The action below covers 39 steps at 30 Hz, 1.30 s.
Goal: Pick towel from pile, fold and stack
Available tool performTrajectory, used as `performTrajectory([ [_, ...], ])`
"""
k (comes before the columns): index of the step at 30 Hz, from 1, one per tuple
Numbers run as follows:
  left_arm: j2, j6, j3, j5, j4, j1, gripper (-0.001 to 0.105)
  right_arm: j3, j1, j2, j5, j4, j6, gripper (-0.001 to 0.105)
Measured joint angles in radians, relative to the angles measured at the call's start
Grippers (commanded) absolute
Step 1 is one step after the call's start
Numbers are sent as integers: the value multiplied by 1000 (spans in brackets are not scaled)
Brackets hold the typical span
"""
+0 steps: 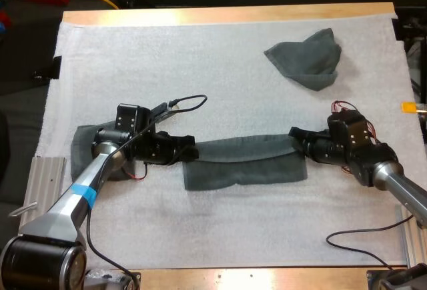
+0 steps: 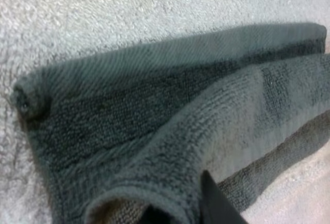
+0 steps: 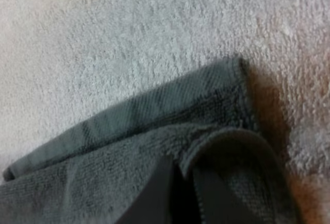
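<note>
A dark grey-green towel (image 1: 243,163) lies folded lengthwise in a long band across the middle of the mat. My left gripper (image 1: 189,150) is shut on its left end, and my right gripper (image 1: 297,137) is shut on its right end. In the left wrist view the towel (image 2: 154,116) lies in two layers, and its upper edge curls up into my gripper (image 2: 178,206). Over the towel's corner (image 3: 216,95) in the right wrist view, my fingers (image 3: 154,193) pinch a raised fold of the cloth. A crumpled towel (image 1: 307,58) sits at the far right.
Another dark towel (image 1: 81,145) lies flat on the mat under my left arm, at the left edge. Bare white mat (image 1: 167,70) spreads between the held towel and the crumpled one. A grey ribbed metal strip (image 1: 43,177) stands at the table's left edge.
</note>
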<state>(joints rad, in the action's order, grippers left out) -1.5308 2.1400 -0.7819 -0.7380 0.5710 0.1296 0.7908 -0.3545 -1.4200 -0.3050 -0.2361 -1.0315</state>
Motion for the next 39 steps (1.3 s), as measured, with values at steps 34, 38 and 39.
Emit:
performTrajectory([
  [34, 0, 108, 0, -102, -269, 0, 66, 0, 0, 0, -8, 326, 15, 61],
  [38, 0, 109, 0, -113, -270, 0, 66, 0, 0, 0, -8, 347, 15, 61],
  [39, 0, 109, 0, -120, -270, 0, 66, 0, 0, 0, -8, 347, 15, 61],
])
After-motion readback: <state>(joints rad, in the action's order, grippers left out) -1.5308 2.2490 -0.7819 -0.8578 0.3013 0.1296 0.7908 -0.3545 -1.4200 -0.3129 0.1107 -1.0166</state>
